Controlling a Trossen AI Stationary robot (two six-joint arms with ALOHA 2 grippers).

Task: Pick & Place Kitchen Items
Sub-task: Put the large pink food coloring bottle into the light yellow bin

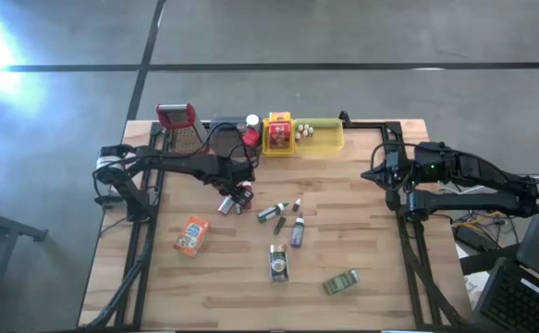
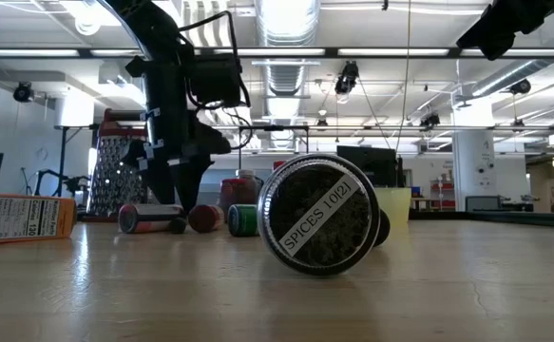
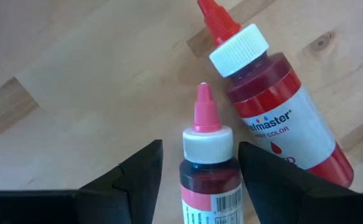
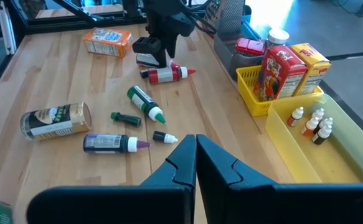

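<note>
Two small bottles lie side by side on the wooden table: a dark-red one with a white cap and pink tip [image 3: 209,168], and a red one with a white cap and red tip [image 3: 274,106]. My left gripper [image 3: 200,163] points down over them, left of the table's middle [image 1: 241,192]. It is open, one finger on each side of the pink-tipped bottle, with a sliver of table showing beside the cap. Other kitchen items lie loose nearby: an orange packet [image 1: 191,235], a green-capped bottle [image 1: 269,213], a purple bottle [image 1: 297,231] and a spice jar [image 1: 278,262]. My right gripper [image 4: 197,155] waits shut, raised at the right edge.
A yellow basket [image 1: 324,143] at the far edge holds a red box [image 1: 279,132] and a yellow box, and a separate pale-yellow tray holds tiny bottles. Beside them are a grey tray [image 1: 225,125] and a red-topped grater [image 1: 178,125]. A green tin [image 1: 340,282] lies near the front.
</note>
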